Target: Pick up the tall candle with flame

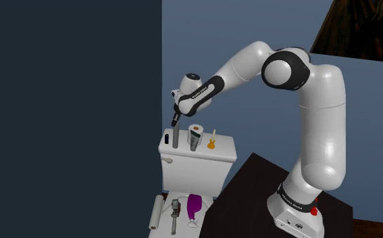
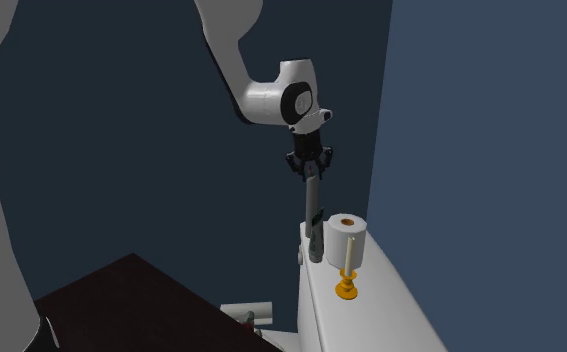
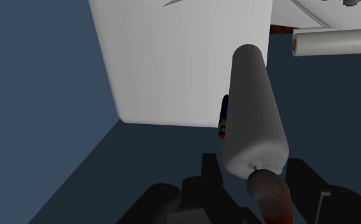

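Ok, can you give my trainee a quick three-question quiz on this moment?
1. True or false: the gripper is shut on the tall grey candle.
2. What colour is the holder under the short yellow candle? A) gold B) red C) blue
3. Fill in: the gripper grasps the tall grey candle at its ___ end.
Key: 1 true; 2 A; 3 flame.

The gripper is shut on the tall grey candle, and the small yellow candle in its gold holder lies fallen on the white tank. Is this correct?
Not quite. The small yellow candle stands upright in its gold holder on the white tank; the second exterior view shows it. The gripper is indeed shut on the tall grey candle.
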Available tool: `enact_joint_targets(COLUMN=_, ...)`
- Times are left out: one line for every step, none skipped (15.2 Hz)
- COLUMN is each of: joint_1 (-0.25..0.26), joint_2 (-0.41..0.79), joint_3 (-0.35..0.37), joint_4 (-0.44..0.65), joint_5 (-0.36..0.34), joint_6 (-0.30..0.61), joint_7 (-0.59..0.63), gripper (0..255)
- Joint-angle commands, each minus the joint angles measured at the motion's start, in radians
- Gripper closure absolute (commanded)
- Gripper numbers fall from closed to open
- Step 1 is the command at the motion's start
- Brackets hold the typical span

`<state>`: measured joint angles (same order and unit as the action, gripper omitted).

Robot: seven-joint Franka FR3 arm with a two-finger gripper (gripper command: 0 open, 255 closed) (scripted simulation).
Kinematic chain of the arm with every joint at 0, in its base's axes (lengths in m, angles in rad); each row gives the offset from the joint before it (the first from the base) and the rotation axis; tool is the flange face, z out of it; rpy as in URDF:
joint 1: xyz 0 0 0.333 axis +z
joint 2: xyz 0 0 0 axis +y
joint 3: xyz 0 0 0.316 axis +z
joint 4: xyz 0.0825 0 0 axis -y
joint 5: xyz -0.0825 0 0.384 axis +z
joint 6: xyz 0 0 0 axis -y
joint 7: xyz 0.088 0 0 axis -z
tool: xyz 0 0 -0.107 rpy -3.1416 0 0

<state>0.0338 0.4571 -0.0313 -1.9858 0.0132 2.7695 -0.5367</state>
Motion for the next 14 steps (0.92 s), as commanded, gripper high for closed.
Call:
enact_joint_targets(joint_1=0.0, joint_2=0.001, joint_3=0.0, joint_4=-0.001, joint_5=0.0, joint_6=0.0, joint_7=0.0, gripper=255)
enact_joint_targets(joint_1=0.0, joint_2=0.0, joint_3=0.0, joint_4=-0.001, joint_5=0.0, joint_6=0.0, joint_7=0.0, gripper=255)
enact_joint_targets(joint_1=0.0, joint_2=0.0, joint_3=0.0, joint_4=-0.002, joint_5=0.0, joint_6=0.001, joint_7=0.0, gripper=255)
enact_joint_targets(joint_1=0.0, joint_2=0.001, joint_3=0.0, joint_4=-0.001, joint_5=0.0, joint_6=0.001, joint_7=0.0, gripper=255)
enact_joint_targets(joint_1=0.0, joint_2=0.001, joint_3=0.0, joint_4=-0.001, joint_5=0.0, joint_6=0.001, joint_7=0.0, gripper=255)
enact_joint_targets(joint_1=-0.002, joint_2=0.002, joint_3=0.0, joint_4=0.002, joint_5=0.001, joint_6=-0.001, joint_7=-0.002, gripper=255)
enact_joint_targets(joint_1=-0.001, joint_2=-0.008, joint_3=0.0, joint_4=0.002, joint_5=0.0, joint_6=-0.011, joint_7=-0.002, gripper=255)
enact_joint_targets(joint_1=-0.001, joint_2=-0.017, joint_3=0.0, joint_4=0.003, joint_5=0.0, joint_6=-0.021, joint_7=-0.001, gripper=255)
enact_joint_targets(joint_1=-0.001, joint_2=-0.027, joint_3=-0.001, joint_4=0.003, joint_5=-0.001, joint_6=-0.032, joint_7=-0.001, gripper=255)
enact_joint_targets(joint_1=-0.001, joint_2=-0.036, joint_3=-0.001, joint_4=0.005, joint_5=-0.001, joint_6=-0.042, joint_7=-0.001, gripper=255)
enact_joint_targets(joint_1=0.0, joint_2=-0.046, joint_3=-0.002, joint_4=0.006, joint_5=-0.002, joint_6=-0.053, joint_7=-0.001, gripper=255)
enact_joint_targets(joint_1=0.0, joint_2=-0.055, joint_3=-0.002, joint_4=0.007, joint_5=-0.002, joint_6=-0.063, joint_7=0.0, gripper=255)
enact_joint_targets(joint_1=0.0, joint_2=-0.064, joint_3=-0.002, joint_4=0.009, joint_5=-0.003, joint_6=-0.074, joint_7=0.0, gripper=255)
enact_joint_targets(joint_1=0.0, joint_2=-0.073, joint_3=-0.003, joint_4=0.011, joint_5=-0.003, joint_6=-0.085, joint_7=0.0, gripper=255)
